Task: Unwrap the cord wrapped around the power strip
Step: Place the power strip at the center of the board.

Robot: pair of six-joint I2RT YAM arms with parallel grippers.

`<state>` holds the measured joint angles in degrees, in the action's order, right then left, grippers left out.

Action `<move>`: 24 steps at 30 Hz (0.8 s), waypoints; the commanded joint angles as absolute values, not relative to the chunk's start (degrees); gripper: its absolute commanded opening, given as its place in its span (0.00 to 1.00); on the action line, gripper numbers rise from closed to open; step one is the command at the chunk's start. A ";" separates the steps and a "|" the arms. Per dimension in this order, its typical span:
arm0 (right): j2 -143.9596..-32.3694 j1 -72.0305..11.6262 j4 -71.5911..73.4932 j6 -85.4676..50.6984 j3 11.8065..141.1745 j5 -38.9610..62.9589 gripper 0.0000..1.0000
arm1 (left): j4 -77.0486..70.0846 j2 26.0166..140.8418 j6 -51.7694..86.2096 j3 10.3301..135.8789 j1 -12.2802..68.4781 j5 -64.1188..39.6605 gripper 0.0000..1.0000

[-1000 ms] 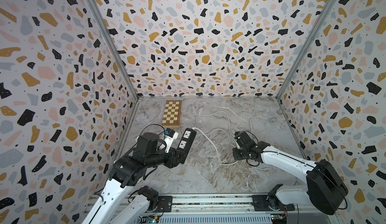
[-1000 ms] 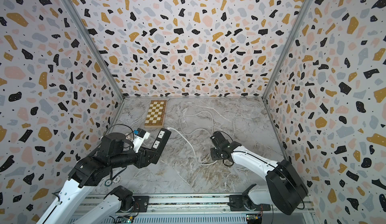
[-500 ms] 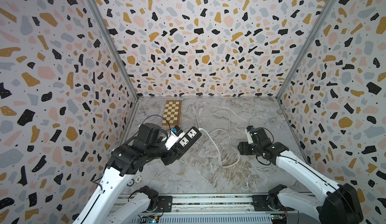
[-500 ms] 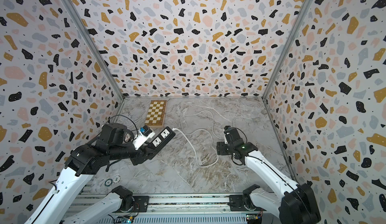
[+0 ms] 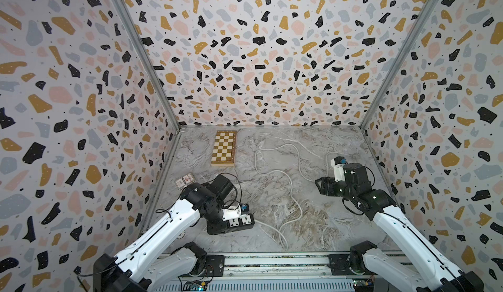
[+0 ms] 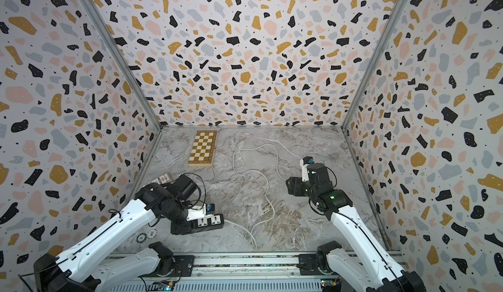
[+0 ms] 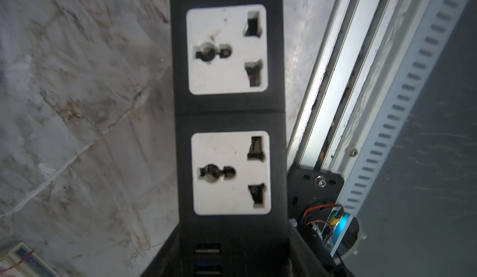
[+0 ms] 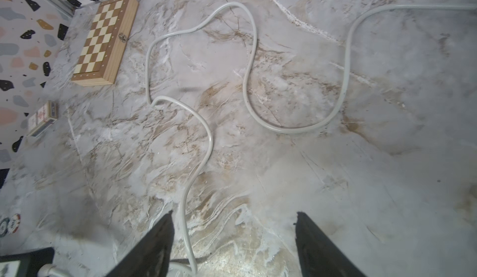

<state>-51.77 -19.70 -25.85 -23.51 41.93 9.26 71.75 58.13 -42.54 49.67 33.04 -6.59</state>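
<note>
A folded wooden chess set (image 5: 223, 148), chequered brown-and-cream face up, lies flat in the upper left part of the marble-patterned tabletop (image 5: 340, 222) in both top views, near the back wall. The right wrist view shows a small metal clasp on its long side. Below it in the frame, close to the left wall, lies a boxed deck of playing cards (image 5: 185, 180). In a top view two poker chips (image 6: 151, 233) lie touching at the tabletop's lower left, just above the metal rail (image 6: 245, 260). Terrazzo-patterned walls (image 5: 258, 59) enclose three sides
</note>
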 commanded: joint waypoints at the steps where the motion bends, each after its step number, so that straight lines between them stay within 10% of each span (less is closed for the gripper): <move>1: -51.06 -19.60 -23.79 -24.16 41.11 13.18 0.75 | 68.47 57.52 -46.82 49.03 33.29 -3.02 0.00; 24: -51.44 -19.60 -18.19 -24.13 38.18 17.75 0.74 | 47.98 64.42 -59.69 36.25 21.65 -10.73 0.00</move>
